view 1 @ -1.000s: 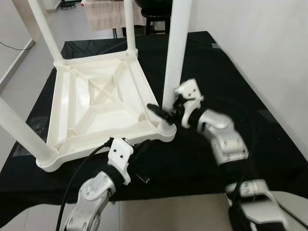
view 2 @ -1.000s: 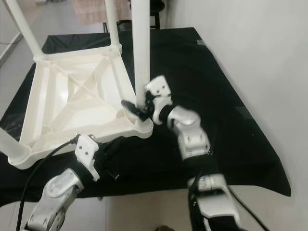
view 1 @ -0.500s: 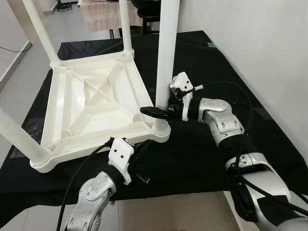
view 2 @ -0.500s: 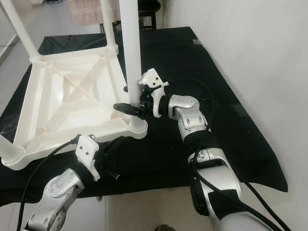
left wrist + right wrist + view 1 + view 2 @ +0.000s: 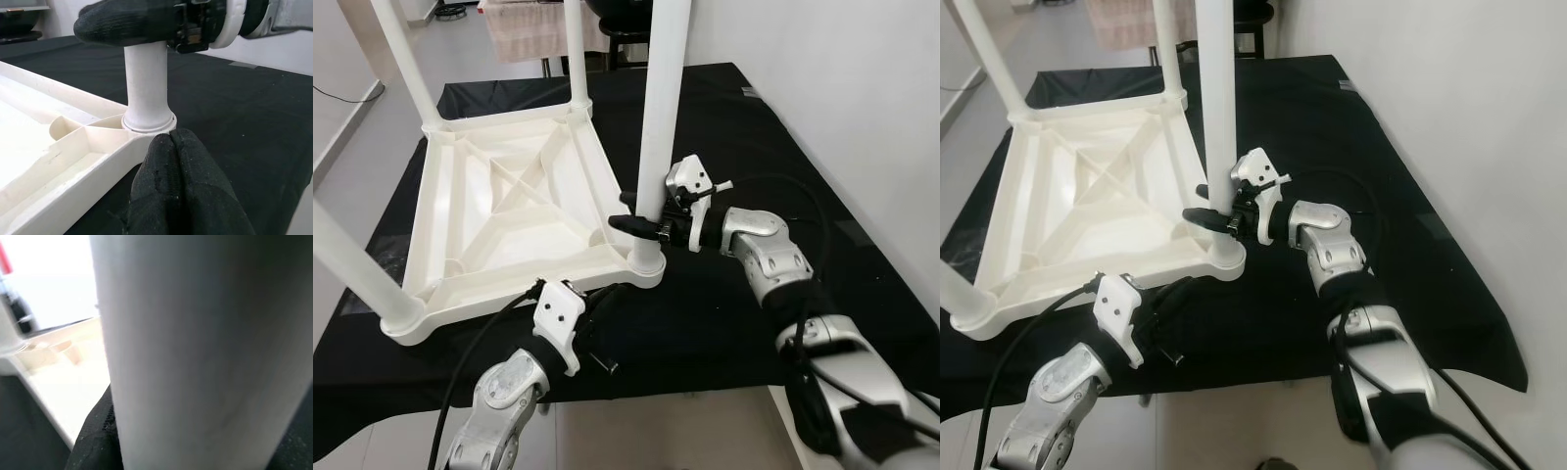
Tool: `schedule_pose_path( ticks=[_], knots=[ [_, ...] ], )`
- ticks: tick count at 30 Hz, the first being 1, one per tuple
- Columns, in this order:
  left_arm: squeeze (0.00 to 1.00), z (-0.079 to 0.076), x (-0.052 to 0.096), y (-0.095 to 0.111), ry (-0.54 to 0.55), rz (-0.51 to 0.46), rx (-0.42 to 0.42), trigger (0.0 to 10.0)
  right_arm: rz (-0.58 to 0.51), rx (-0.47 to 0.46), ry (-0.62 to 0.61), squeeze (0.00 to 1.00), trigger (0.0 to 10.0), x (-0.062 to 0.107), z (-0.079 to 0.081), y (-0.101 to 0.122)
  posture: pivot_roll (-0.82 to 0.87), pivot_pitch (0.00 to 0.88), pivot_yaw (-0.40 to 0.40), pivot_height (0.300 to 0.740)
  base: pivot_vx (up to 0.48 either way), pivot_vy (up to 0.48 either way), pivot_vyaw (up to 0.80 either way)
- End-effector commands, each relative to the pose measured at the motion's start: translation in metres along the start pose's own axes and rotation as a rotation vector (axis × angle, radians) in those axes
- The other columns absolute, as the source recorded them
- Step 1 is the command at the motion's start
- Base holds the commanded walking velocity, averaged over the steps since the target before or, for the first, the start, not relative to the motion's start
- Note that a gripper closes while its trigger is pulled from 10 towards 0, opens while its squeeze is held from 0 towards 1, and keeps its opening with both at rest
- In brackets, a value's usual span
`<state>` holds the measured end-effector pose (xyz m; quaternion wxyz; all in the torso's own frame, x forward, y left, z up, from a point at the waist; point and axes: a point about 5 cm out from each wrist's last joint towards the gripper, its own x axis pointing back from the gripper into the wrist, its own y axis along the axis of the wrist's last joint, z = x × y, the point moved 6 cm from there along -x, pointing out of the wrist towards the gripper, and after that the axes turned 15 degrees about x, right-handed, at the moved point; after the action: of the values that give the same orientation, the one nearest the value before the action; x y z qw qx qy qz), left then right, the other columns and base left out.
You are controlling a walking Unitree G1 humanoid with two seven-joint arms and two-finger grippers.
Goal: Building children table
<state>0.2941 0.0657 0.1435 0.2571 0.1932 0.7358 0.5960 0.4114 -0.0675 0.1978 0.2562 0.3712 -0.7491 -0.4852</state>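
Inverted white plastic children's table top (image 5: 514, 211) lies underside up on the black cloth-covered work surface (image 5: 754, 127); three white tubular legs already stand in other corners, one being the far leg (image 5: 576, 54). The right gripper (image 5: 641, 215) has its black fingers clamped around the white cylindrical leg (image 5: 658, 117) just above the round corner socket (image 5: 646, 262); the leg stands upright between the fingers and appears seated in the socket, though depth of seating cannot be confirmed. The left gripper (image 5: 171, 186) sits just short of that socket, fingers pressed together on nothing, tips close to the table rim.

Risks, as judged: side force from the right gripper could tilt the leg and jam it; the unbraced table top could slide on the cloth; release before full seating could let the leg topple.
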Motion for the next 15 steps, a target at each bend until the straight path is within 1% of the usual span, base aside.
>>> schedule_pose_path(
  ticks=[1,2,3,4,5,6,7,8,10,12,13,14,15],
  knots=[
    [0.00,0.002,0.004,-0.003,0.007,0.017,0.003,10.0,0.139,-0.030,-0.188,0.00,0.0,0.005,-0.002,-0.029,0.01,0.128,-0.018,0.740,0.000,0.000,0.00],
    [0.00,0.003,0.004,-0.002,0.007,0.017,0.003,10.0,0.229,-0.055,-0.325,0.00,0.0,0.010,0.016,-0.049,0.01,0.132,-0.013,0.740,0.000,0.000,0.00],
    [0.00,0.004,0.004,-0.002,0.007,0.018,0.002,10.0,0.269,-0.020,-0.374,0.00,0.0,0.012,0.036,-0.051,0.02,0.133,-0.008,0.740,0.000,0.000,0.00],
    [0.00,0.004,0.004,-0.002,0.007,0.018,0.002,10.0,0.269,-0.020,-0.374,0.00,0.0,0.012,0.036,-0.051,0.02,0.133,-0.008,0.740,0.000,0.000,0.00],
    [0.00,0.005,0.005,-0.002,0.009,0.020,0.000,10.0,0.263,0.030,-0.404,0.00,0.0,0.012,0.044,-0.043,0.01,0.127,0.000,0.740,0.000,0.000,0.00],
    [0.00,0.005,0.005,-0.002,0.009,0.020,0.000,10.0,0.263,0.030,-0.404,0.00,0.0,0.012,0.044,-0.043,0.01,0.127,0.000,0.740,0.000,0.000,0.00],
    [0.00,0.005,0.005,-0.003,0.010,0.021,0.000,10.0,0.247,0.001,-0.405,0.00,0.0,0.010,0.044,-0.040,0.00,0.119,-0.002,0.740,0.000,0.000,0.00],
    [0.00,0.005,0.004,-0.003,0.006,0.021,0.003,10.0,0.269,-0.035,-0.390,0.00,0.0,0.007,0.042,-0.049,0.02,0.119,-0.015,0.740,0.000,0.000,0.00],
    [0.00,0.005,0.004,-0.003,0.005,0.021,0.004,10.0,0.278,-0.050,-0.382,0.00,0.0,0.006,0.043,-0.052,0.02,0.118,-0.017,0.740,0.000,0.000,0.00],
    [0.00,0.006,0.004,-0.003,0.013,0.020,-0.003,10.0,0.270,-0.041,-0.392,0.00,0.0,0.003,0.043,-0.047,0.02,0.116,-0.013,0.740,0.000,0.000,0.00],
    [0.00,0.006,0.004,-0.003,0.017,0.019,-0.008,10.0,0.277,-0.036,-0.409,0.00,4.8,0.003,0.040,-0.046,0.02,0.115,-0.014,0.740,0.000,0.000,0.00],
    [0.00,0.006,0.004,-0.003,0.017,0.019,-0.008,10.0,0.277,-0.036,-0.409,0.00,4.8,0.003,0.040,-0.046,0.02,0.115,-0.014,0.740,0.000,0.000,0.00],
    [0.00,0.006,0.004,-0.003,0.019,0.018,-0.009,10.0,0.276,-0.022,-0.412,0.00,10.0,0.002,0.039,-0.045,0.02,0.113,-0.015,0.740,0.000,0.000,0.00]
  ],
)
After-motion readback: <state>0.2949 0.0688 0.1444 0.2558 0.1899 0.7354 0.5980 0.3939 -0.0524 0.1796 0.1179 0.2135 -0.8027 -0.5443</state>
